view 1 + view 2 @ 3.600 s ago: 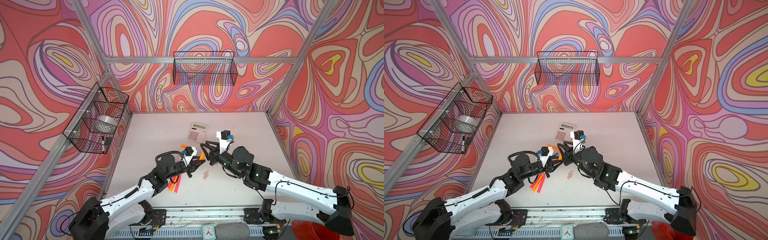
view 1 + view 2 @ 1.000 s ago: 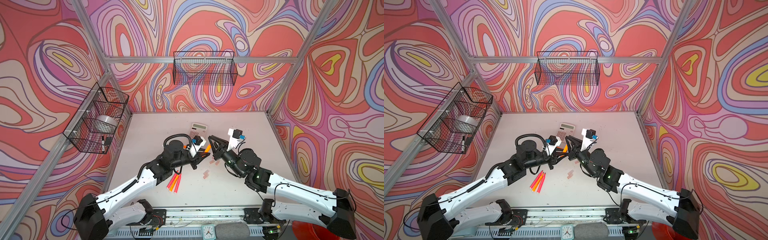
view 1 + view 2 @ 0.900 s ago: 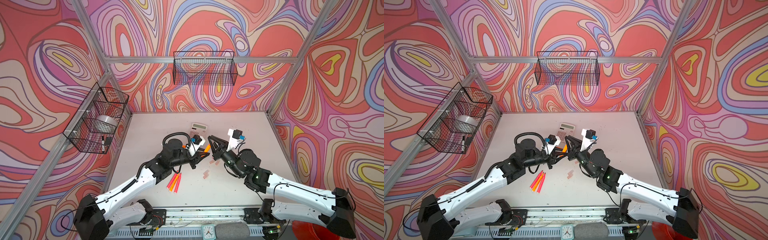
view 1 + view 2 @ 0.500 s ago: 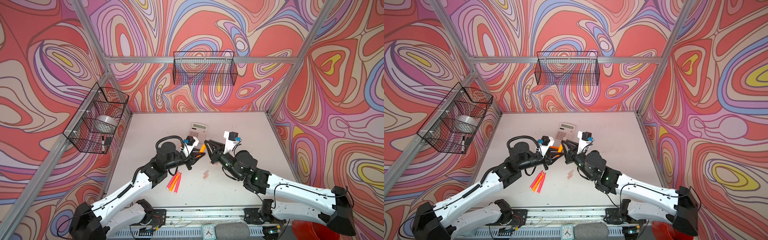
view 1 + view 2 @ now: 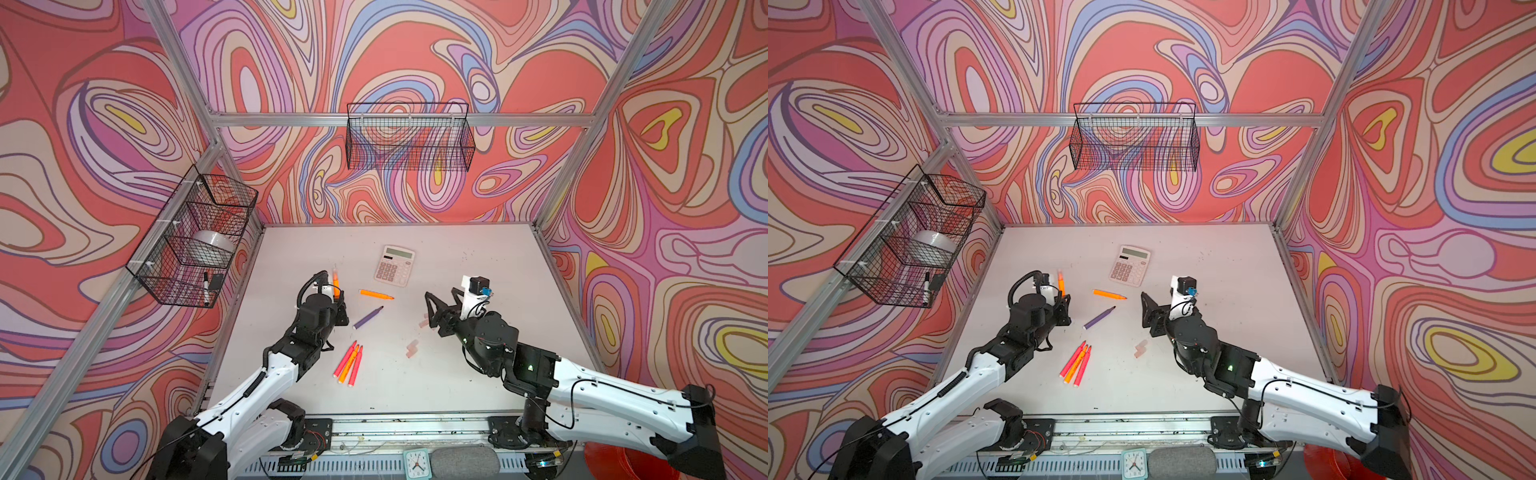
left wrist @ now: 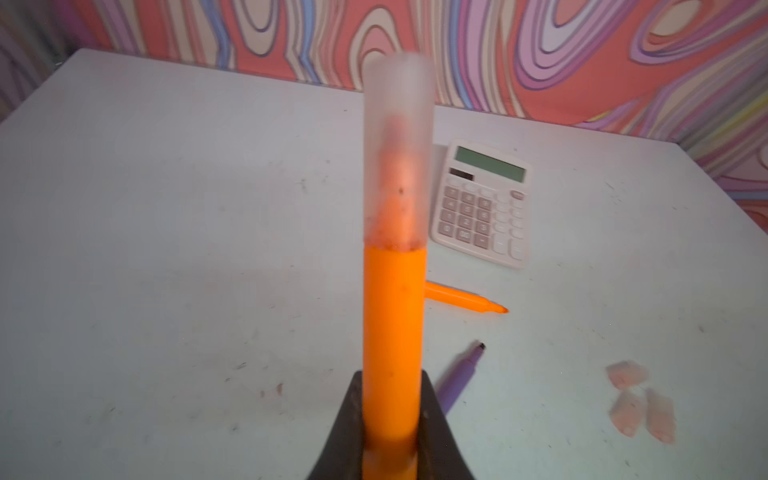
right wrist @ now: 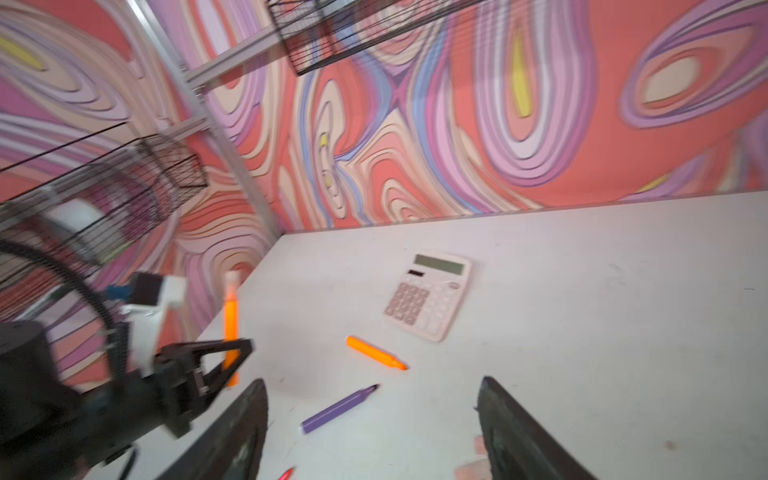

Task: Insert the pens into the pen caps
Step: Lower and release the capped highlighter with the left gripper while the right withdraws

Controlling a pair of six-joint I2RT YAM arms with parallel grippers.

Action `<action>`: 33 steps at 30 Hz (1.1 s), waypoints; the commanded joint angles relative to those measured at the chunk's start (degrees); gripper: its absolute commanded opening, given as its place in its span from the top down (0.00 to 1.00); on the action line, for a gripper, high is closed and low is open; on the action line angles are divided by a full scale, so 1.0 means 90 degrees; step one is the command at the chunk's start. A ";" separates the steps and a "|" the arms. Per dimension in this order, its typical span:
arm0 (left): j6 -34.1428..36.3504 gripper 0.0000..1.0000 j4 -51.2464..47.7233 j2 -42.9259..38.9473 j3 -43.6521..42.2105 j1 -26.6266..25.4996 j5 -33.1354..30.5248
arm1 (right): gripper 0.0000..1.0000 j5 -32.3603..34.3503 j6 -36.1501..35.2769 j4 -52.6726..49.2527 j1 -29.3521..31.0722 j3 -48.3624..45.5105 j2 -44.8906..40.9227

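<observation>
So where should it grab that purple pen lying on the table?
Probably by the middle of its barrel, coming straight down from above, jaws across its width. The purple pen lies flat on the table, touching nothing else, and a mid-barrel hold leaves its dark tip free for one of the caps.

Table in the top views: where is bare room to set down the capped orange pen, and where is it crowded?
Bare table: the far strip between calculator and back wall, and the right side beyond the calculator. Crowded: the middle, with loose orange pen, purple pen, three-pen cluster and pen caps.
</observation>
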 commanded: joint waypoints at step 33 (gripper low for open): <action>-0.0903 1.00 -0.2984 0.4724 0.3044 0.1279 0.1611 | 0.15 0.1321 0.0622 -0.0012 -0.1972 -0.1217 0.1341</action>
